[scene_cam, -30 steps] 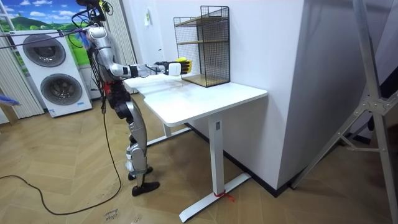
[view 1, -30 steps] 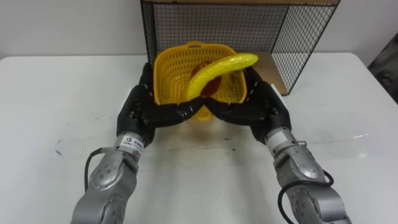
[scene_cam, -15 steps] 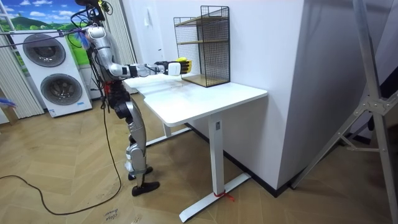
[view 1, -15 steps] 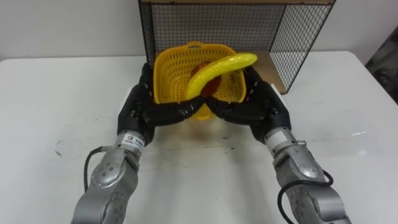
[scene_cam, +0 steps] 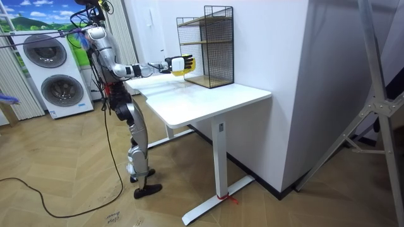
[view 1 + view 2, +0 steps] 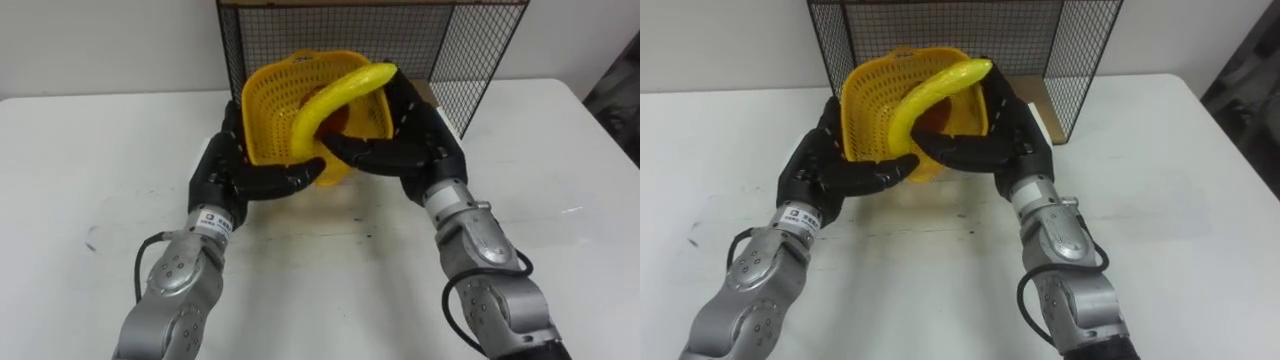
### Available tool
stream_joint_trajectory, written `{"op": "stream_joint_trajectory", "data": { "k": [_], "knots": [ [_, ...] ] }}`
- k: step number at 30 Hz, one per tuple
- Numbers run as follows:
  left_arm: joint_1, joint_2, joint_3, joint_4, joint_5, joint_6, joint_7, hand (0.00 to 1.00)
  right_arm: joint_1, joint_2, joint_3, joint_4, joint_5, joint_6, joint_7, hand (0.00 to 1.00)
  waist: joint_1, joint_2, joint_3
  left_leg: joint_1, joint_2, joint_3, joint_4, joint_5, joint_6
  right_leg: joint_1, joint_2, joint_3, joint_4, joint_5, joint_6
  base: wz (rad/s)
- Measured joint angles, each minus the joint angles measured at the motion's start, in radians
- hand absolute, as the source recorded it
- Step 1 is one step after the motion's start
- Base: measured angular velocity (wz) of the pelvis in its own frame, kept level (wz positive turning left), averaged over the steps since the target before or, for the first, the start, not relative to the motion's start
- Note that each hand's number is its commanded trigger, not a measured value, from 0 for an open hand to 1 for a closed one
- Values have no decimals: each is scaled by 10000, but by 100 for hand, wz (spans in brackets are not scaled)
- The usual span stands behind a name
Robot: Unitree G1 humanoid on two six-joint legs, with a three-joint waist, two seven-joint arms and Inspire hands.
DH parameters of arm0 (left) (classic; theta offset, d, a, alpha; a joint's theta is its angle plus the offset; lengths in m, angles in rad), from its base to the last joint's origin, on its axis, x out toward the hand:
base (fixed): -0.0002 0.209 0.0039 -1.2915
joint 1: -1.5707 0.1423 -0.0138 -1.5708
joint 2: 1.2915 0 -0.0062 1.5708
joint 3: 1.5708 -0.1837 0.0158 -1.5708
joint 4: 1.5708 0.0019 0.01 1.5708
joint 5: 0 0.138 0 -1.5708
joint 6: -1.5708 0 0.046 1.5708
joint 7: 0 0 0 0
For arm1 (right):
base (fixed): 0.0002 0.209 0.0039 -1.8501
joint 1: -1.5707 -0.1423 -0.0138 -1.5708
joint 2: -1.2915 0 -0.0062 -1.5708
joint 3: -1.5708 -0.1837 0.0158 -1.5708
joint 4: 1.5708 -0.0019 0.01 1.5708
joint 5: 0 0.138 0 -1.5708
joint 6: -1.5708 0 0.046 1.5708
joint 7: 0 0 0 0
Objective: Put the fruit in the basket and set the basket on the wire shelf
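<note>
A yellow mesh basket (image 6: 272, 95) is held in the air between my two hands, tipped so its mouth faces me. A long yellow banana (image 6: 335, 92) lies across its rim, and a dark red fruit (image 6: 337, 119) shows inside behind it. My left hand (image 6: 224, 172) presses the basket's left side, its straight thumb reaching across the front. My right hand (image 6: 422, 145) presses the right side in the same way, and the thumb tips nearly meet in front of the basket. The black wire shelf (image 6: 450, 45) stands right behind the basket. In the room view the basket (image 5: 185, 65) hangs in front of the shelf (image 5: 208, 44).
The white table (image 6: 90, 150) spreads wide on both sides and in front of my arms. The shelf has a wooden bottom board (image 6: 432, 92) and mesh walls. I stand at the table's end, with washing machines (image 5: 53, 75) behind me.
My right hand has raised the basket's right side a little and tipped its mouth further towards me. The banana and the red fruit tilted with it, closer to the shelf's front.
</note>
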Motion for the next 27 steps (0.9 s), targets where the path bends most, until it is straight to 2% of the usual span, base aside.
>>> {"op": "stream_joint_trajectory", "data": {
  "k": [7,9,11,14,18,20,27],
  "knots": [
    [1,-134,7,-28,545,53,33,0,156,178,-12,-474,-222,-16,-257,0,29,25,-20,-10,1,-6,-3,0,0,-7,1,-21,-1,2,-4,0],
    [4,-192,-2,-28,487,77,43,0,353,174,-12,-734,-215,-79,-317,0,40,42,-48,7,1,-23,13,1,-1,13,-3,-19,-2,2,-3,0],
    [3,-234,-15,-44,339,91,43,0,669,199,9,-922,-200,-126,-450,0,67,30,-114,28,1,-31,38,6,-7,33,-3,-12,-2,2,-3,0],
    [3,-313,-40,-386,349,90,35,0,857,200,83,-923,-183,-126,-653,0,56,25,-120,120,1,-29,0,7,-7,118,-1,-18,-3,2,-3,0],
    [4,-329,-55,-1281,349,6,12,0,928,221,83,-922,13,-142,-721,0,-126,25,-183,333,-8,-17,-178,34,-21,291,-5,-32,-55,3,-4,-1],
    [4,-319,-76,-1373,350,5,-10,0,935,256,80,-921,87,-341,-719,0,-259,31,-238,533,-9,-25,-355,70,-58,475,4,-59,-143,15,-22,0],
    [7,-271,-146,-1373,386,18,-218,0,1033,304,62,-789,264,-456,-707,0,-419,14,-241,719,6,-16,-691,192,-148,494,37,-120,-193,22,-33,0]
  ]
}}
